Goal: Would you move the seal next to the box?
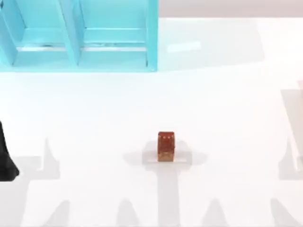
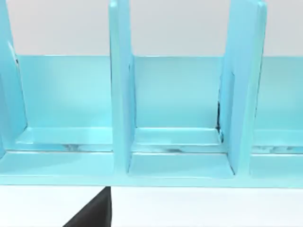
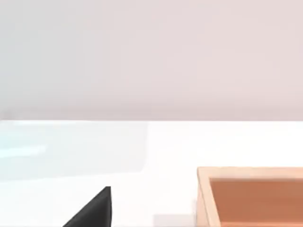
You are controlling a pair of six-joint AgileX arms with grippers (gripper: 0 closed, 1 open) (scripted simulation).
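- At the middle of the white table (image 1: 227, 118), a little toward its near edge in the top view, the seal (image 1: 165, 146) stands upright: a small reddish-brown block with a few tiny pale dots on its top face. The dots are too small to read as letters or a mark.
- The seal stands alone on bare tabletop, touching nothing, with its own soft shadow spread around its foot.
- At the far left of the table stands a light blue rack (image 1: 78, 35) with upright dividers that split it into open bays. It is well apart from the seal. The left wrist view faces these bays straight on, and dark scuffs show along the dividers and the bay floors.
- The box (image 3: 251, 196), an open tray of orange-tan wood with a paler rim, sits on the table in the right wrist view.
- The left arm (image 1: 7, 156) is a dark shape at the left edge of the top view, level with the seal and well apart from it.
- A black wedge of the left gripper (image 2: 92, 213) shows in the left wrist view, in front of the rack's base. Whether this gripper is spread or pressed together cannot be told.
- A like black wedge of the right gripper (image 3: 92, 213) shows in the right wrist view, near the box and apart from it. Its state cannot be told either.
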